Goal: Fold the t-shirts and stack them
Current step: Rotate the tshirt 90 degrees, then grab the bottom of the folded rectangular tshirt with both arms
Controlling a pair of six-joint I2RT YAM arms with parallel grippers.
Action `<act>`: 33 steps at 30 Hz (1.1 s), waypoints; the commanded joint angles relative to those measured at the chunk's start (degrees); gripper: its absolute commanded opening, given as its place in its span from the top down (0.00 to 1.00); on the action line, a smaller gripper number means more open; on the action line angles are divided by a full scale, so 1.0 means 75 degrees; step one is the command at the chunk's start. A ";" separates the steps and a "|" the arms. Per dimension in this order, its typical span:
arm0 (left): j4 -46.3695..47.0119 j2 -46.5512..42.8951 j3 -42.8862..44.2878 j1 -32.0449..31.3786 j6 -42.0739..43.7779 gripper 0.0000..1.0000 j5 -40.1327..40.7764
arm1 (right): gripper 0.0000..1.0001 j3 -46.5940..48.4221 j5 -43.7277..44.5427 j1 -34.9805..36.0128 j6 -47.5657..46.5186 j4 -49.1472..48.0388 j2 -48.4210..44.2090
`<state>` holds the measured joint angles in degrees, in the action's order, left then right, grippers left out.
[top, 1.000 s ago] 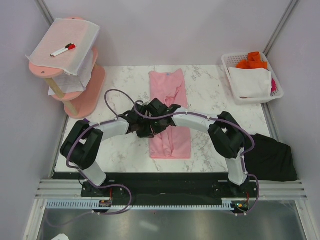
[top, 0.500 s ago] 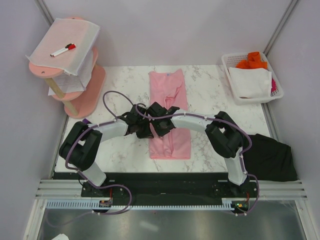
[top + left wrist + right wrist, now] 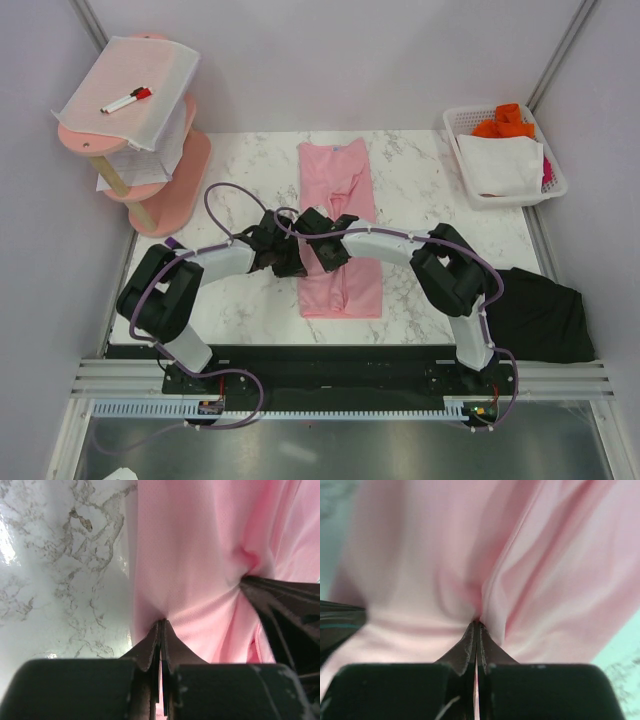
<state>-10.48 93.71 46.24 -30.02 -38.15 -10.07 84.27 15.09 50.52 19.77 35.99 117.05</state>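
Marble-patterned table point(image 3: 420, 190), white with grey veining, enclosed by pale lilac walls. Found light pink t-shirt point(image 3: 335, 175) lying mid-table as a long narrow strip, sleeves turned in, neck end toward far edge, hem end toward arm bases. Noted both arms reaching inward over near half of that strip, wrists close together. Recorded left gripper point(image 3: 161, 622) pinched tight on pink cloth at strip's left edge, fabric puckering up from the pinch, bare marble just beside it. Recorded right gripper point(image 3: 476, 622) likewise clamped on a raised pleat of same shirt, nearer strip's centre line, folds fanning away from tips. Seen from left wrist: dark fingers of the other gripper biting a second pucker just to the right. Located black t-shirt point(image 3: 540, 315) folded in a flat rectangle at near right corner, beside right arm's base, well apart from pink shirt. Logged white basket point(image 3: 452, 118) at far right corner, holding orange cloth point(image 3: 503, 124) and white cloth point(image 3: 500, 165). Logged pink tiered stand point(image 3: 175, 190) at far left corner, translucent mesh sheet point(image 3: 125, 65) draped over top tier, red-capped marker point(image 3: 126, 99) resting on the sheet.
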 commanded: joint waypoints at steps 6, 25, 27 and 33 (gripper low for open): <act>-0.1110 0.0161 -0.0493 -0.0017 0.0176 0.98 0.0850 | 1.00 -0.0056 0.1702 -0.0092 0.0036 0.1283 -0.0513; -0.1004 -0.3939 -0.1571 -0.0228 0.0423 0.03 0.0873 | 0.29 -0.4025 -0.2198 -0.2739 0.0844 -0.1236 -0.4591; -0.1122 -0.4197 -0.1828 -0.0228 0.0224 0.06 0.0827 | 0.28 -0.4413 -0.2700 -0.2740 0.1031 -0.1259 -0.4685; -0.1204 -0.4257 -0.2496 -0.0251 -0.0198 0.29 0.0241 | 0.30 -0.6172 -0.4132 -0.2728 0.1920 -0.1961 -0.5118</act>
<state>-17.96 61.93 30.35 -31.59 -36.64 -5.26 43.29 -5.61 29.87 28.34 26.02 82.63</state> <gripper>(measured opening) 0.779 0.708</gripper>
